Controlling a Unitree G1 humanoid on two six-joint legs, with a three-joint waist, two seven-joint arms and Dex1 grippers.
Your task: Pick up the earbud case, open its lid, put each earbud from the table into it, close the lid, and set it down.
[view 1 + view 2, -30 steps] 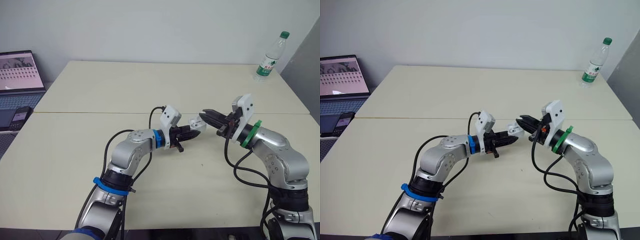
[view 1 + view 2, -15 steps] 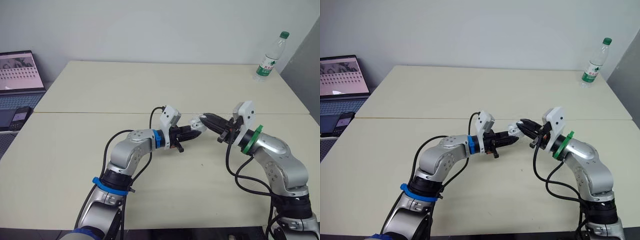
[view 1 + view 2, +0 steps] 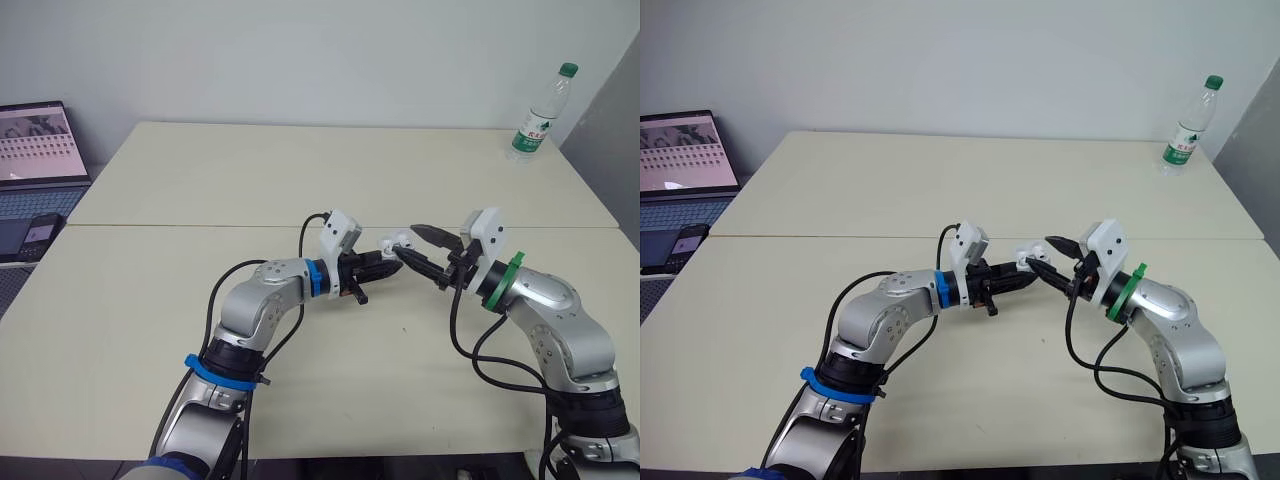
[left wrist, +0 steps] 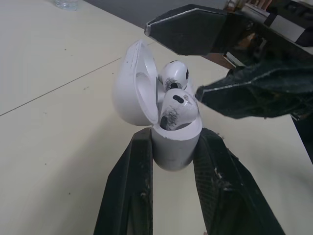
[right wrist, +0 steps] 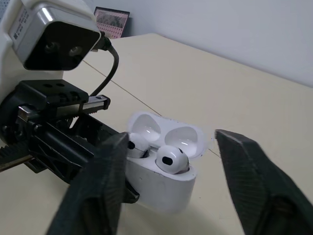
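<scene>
Light, slick earbud case [image 5: 161,183]: left pincer [image 4: 176,138] pinches its base, right pincer [image 5: 172,139] spread near open lid [image 4: 131,83]. Probably twists easily; hold base, nudge lid.

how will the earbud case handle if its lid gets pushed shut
Probably stiff and light: the earbud case is a small hard shell. Its glossy rounded sides look slippery, so it may twist in the left gripper. The open lid should swing easily.

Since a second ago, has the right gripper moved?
Yes. Against the table seam, the right gripper has sunk slightly toward the robot and opened; it now straddles the earbud case held by the left gripper.
</scene>
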